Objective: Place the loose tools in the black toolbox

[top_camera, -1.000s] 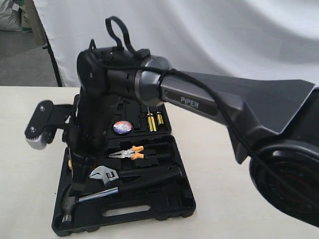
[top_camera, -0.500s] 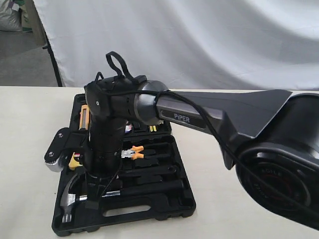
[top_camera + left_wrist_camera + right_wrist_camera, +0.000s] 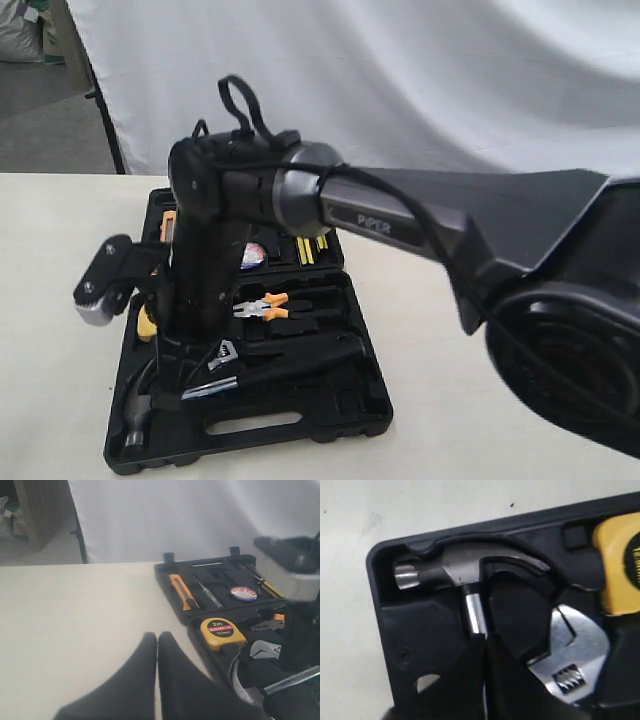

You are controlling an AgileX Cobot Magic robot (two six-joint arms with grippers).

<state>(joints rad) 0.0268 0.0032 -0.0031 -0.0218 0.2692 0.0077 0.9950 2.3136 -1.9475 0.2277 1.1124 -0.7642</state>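
The black toolbox (image 3: 345, 415) lies open on the table. The claw hammer (image 3: 465, 567) lies along its front half, head in the corner recess and black handle (image 3: 300, 362) pointing right. My right gripper (image 3: 485, 639) is shut, tips a little above the steel shaft just behind the head, nothing seen between the fingers. Beside the tips is the adjustable wrench (image 3: 572, 655), its jaw (image 3: 222, 352) showing in the exterior view. The bluish tape roll (image 3: 252, 258) sits in the rear half. My left gripper (image 3: 157, 637) is shut and empty over bare table left of the box.
A yellow tape measure (image 3: 222, 631), orange-handled pliers (image 3: 262, 307), an orange utility knife (image 3: 182, 591) and yellow-handled screwdrivers (image 3: 305, 248) sit in the box. The right arm (image 3: 400, 225) spans the scene from the right. White cloth hangs behind the table.
The right wrist dropped low over the box, then lifted slightly. The hammer head tipped up half a second ago and now lies lower. The wrench jaw shows again.
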